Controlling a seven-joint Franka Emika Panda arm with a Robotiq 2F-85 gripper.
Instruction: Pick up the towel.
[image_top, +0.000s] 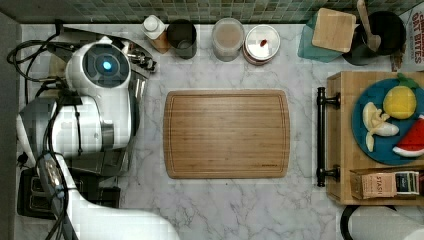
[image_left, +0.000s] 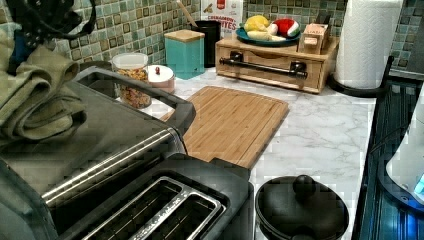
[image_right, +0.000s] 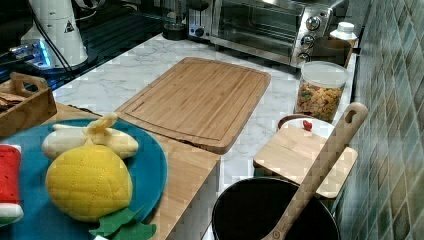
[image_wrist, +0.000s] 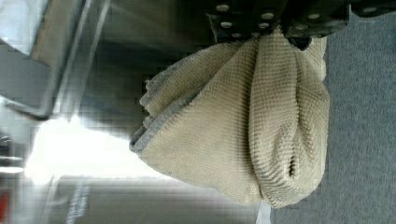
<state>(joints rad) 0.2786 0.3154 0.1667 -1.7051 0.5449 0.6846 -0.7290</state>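
The towel (image_left: 35, 100), cream and folded, hangs bunched at the left view's left edge, over the top of the silver toaster oven (image_left: 125, 130). My gripper (image_left: 30, 42) is directly above it and shut on its upper folds. In the wrist view the dark fingers (image_wrist: 243, 18) pinch the ribbed towel (image_wrist: 243, 121), which gathers into a pouch below them. Whether its lowest folds still touch the oven top I cannot tell. In the top view the white arm (image_top: 100, 100) hangs over the oven and covers the towel.
A black toaster (image_left: 165, 205) stands in front of the oven, with a black pot lid (image_left: 300, 210) beside it. A wooden cutting board (image_top: 226, 134) lies mid-counter. Jars (image_top: 228, 39) line the tiled wall. A wooden tray (image_top: 345, 135) with toy fruit and a paper towel roll (image_left: 367, 40) stand beyond the board.
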